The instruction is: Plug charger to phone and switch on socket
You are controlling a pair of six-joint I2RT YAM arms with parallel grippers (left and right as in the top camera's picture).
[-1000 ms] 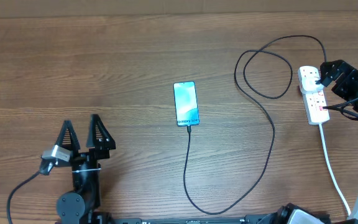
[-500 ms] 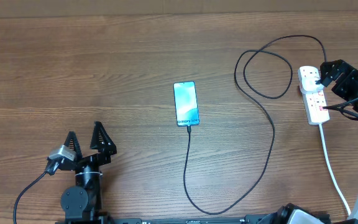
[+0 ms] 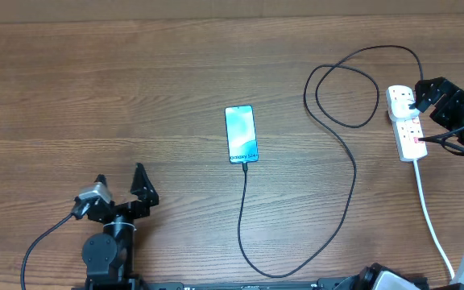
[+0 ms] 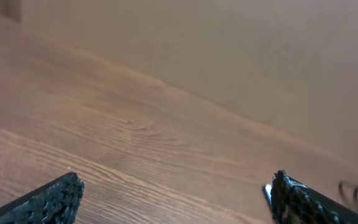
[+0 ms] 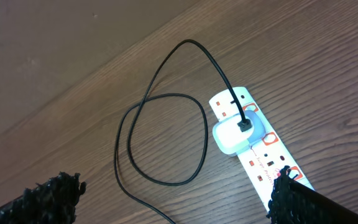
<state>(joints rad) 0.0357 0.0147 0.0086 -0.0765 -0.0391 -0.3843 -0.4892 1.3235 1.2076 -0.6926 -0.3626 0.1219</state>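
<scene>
My left gripper (image 3: pixel 122 189) crouches at lower left, jaws spread; my right gripper (image 3: pixel 423 97) hovers released over the socket (image 3: pixel 409 134).

black charger (image 3: pixel 241 201), white socket (image 3: pixel 409 134), brown wood-grain table (image 3: pixel 135 80)

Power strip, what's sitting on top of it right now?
A white adapter block is plugged into the power strip, with the black charger cable running out of its top face. The outlet beneath the block is covered, so its pins and holes cannot be seen.
</scene>
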